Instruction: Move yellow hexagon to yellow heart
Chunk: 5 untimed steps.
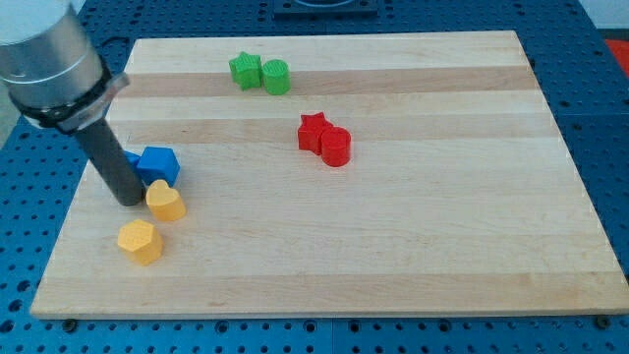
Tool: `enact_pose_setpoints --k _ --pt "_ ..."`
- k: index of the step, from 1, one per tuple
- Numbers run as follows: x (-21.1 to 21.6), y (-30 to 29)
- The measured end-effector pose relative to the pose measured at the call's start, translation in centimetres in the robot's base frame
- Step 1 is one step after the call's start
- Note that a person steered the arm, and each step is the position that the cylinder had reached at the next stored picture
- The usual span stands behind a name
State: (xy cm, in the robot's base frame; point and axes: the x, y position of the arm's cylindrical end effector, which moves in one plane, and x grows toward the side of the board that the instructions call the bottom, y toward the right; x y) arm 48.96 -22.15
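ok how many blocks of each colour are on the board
green: 2, a star and a cylinder
red: 2, a star and a cylinder
blue: 2, a cube and a piece partly hidden behind the rod
yellow: 2, a heart and a hexagon
total: 8

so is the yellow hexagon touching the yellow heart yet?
Apart. The camera view shows a strip of bare board between the yellow hexagon and the yellow heart. My tip is just to the view's left of the heart.

Yellow hexagon flat near the board's lower-left edge, just below-left of yellow heart, barely apart
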Motion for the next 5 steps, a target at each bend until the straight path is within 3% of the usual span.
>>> enact_pose_setpoints --k 3,5 --pt "2.3 4.3" --pt "1.3 -0.1"
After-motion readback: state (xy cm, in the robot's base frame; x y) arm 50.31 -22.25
